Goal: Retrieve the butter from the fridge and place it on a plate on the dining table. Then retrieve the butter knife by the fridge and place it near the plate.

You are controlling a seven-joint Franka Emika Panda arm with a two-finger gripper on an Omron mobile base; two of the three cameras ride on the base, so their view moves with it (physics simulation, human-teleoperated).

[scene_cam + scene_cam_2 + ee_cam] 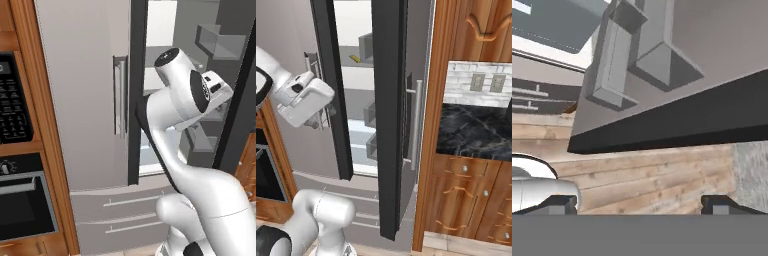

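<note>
Clearly the gripper [639, 205] hangs with jaws spread wide and empty beside the fridge's [85, 100] open right door [388, 115]. The butter [355, 59] lies on an upper shelf; reaching in carelessly risks knocking the door bins [619, 55].

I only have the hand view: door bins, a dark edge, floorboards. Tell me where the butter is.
Observer: The butter lies on an upper shelf inside the fridge, as a small yellow stick in the right base view.
Operator: Confirm which door is open.
Observer: The right door stands open, edge-on to the base. The left door is closed.
Operator: Report the hand against that shelf.
Observer: The gripper, open and empty, appears lower than the butter's shelf and outside the opening.
</note>
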